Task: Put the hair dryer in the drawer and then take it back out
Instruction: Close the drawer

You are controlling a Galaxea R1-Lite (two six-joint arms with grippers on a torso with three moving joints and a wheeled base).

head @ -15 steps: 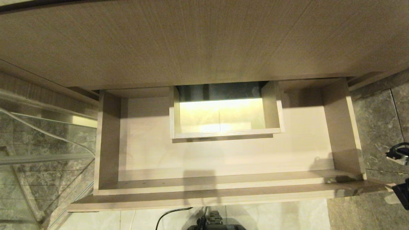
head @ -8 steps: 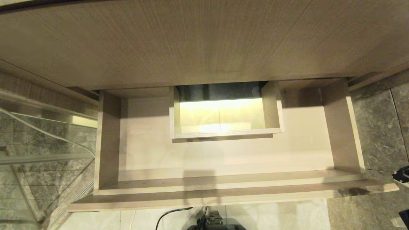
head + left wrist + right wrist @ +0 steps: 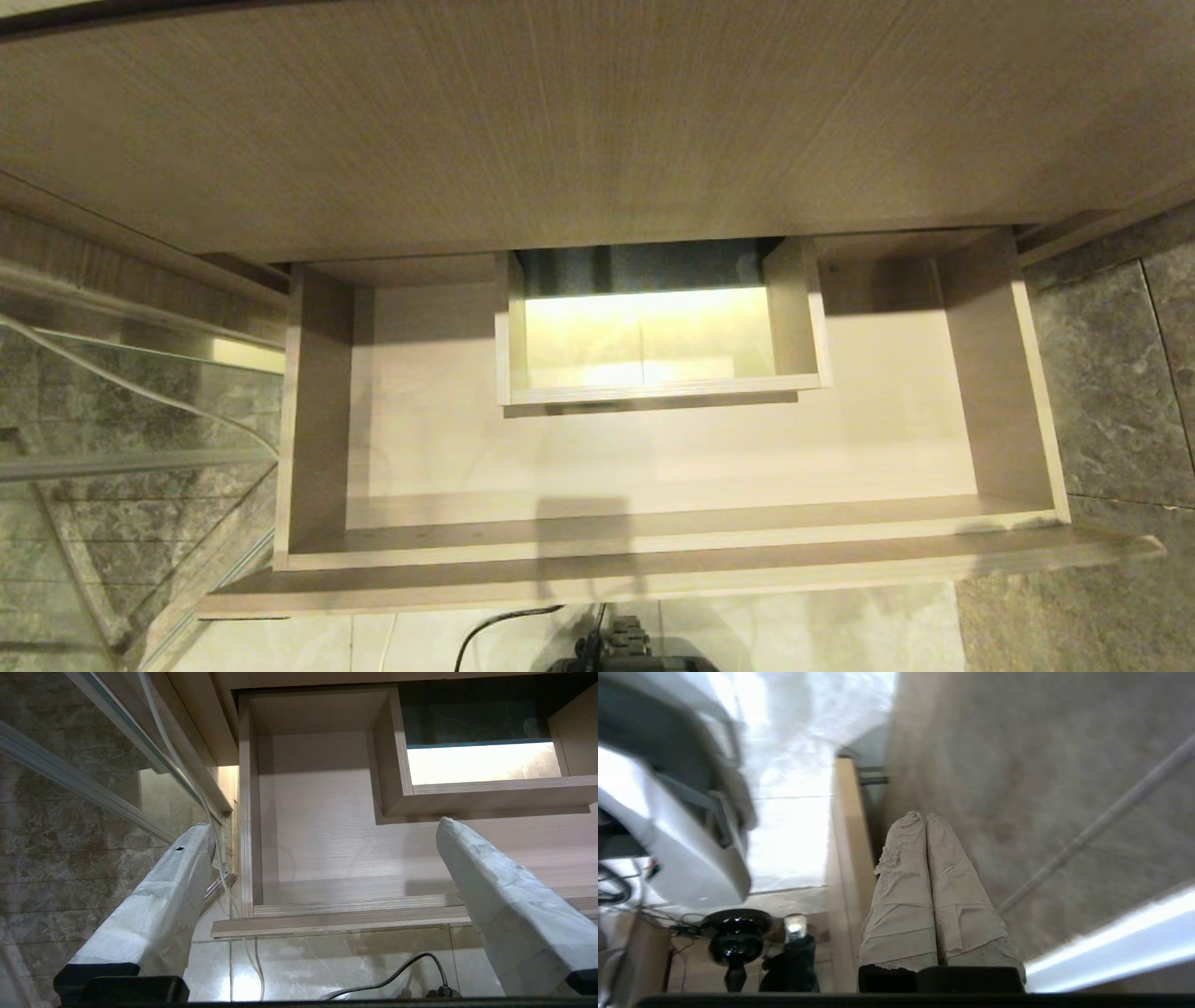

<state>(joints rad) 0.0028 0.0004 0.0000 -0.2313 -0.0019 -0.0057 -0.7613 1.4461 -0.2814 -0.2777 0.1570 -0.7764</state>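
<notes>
Left gripper (image 3: 327, 830) parked in front of the drawer's left end, wrapped fingers (image 3: 173, 891) spread wide, holding nothing. Drawer (image 3: 653, 551) pulled out under the counter (image 3: 597, 121), boxed cut-out (image 3: 658, 322) mid-back. Hair dryer not in view. Right gripper (image 3: 926, 819) off to the right over grey floor (image 3: 1041, 788), fingers pressed together, empty.
</notes>
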